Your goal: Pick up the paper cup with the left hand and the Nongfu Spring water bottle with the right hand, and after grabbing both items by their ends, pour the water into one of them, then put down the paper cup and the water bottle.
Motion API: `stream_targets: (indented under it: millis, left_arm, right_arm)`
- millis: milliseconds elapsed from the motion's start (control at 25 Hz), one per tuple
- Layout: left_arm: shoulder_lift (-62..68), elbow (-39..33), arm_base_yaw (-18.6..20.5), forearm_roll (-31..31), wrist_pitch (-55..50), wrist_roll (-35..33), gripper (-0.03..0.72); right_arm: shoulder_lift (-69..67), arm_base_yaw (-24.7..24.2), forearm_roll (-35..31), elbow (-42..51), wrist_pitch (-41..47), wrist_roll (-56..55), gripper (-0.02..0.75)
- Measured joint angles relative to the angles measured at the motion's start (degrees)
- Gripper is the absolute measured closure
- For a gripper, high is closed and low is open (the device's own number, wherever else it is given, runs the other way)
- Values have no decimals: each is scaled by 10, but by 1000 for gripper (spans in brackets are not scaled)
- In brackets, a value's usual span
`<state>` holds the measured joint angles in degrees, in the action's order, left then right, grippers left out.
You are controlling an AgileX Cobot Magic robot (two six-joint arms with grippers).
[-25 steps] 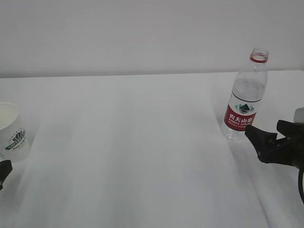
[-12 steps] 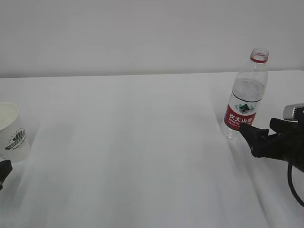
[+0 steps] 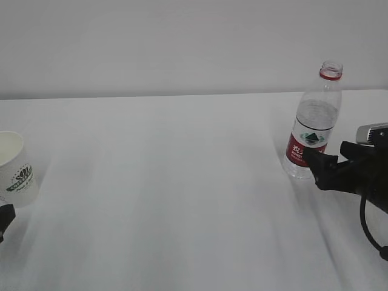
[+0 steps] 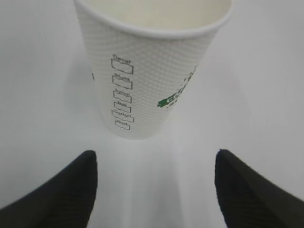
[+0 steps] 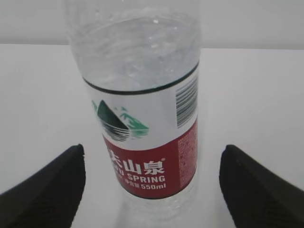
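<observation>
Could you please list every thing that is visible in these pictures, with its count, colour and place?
paper cup: one, white with a dark green logo, upright at the far left of the table, not held.
Nongfu Spring water bottle: one, clear plastic with a red and white label and a red neck ring, no cap, upright at the right of the table, partly filled with water.
table: one, white, under both things.
left pincer: one, black, open, its fingers short of the cup.
right pincer: one, black, open, its fingers short of the bottle.
</observation>
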<state>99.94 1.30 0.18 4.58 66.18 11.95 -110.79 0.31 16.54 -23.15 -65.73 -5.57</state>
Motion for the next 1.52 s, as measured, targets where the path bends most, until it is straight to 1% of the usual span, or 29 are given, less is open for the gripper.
stream_targets:
  millis: [480,920,1520]
  left_arm:
    - [0,0,0,0,0,0,148]
    - [0,0,0,0,0,0,148]
    - [0,0,0,0,0,0,151]
  right_arm:
    - [-13,0,0,-30,1,-1,67]
    - [-14,0,23,-54,12,5,67]
    - [-76,0,33,-108,14,17,74]
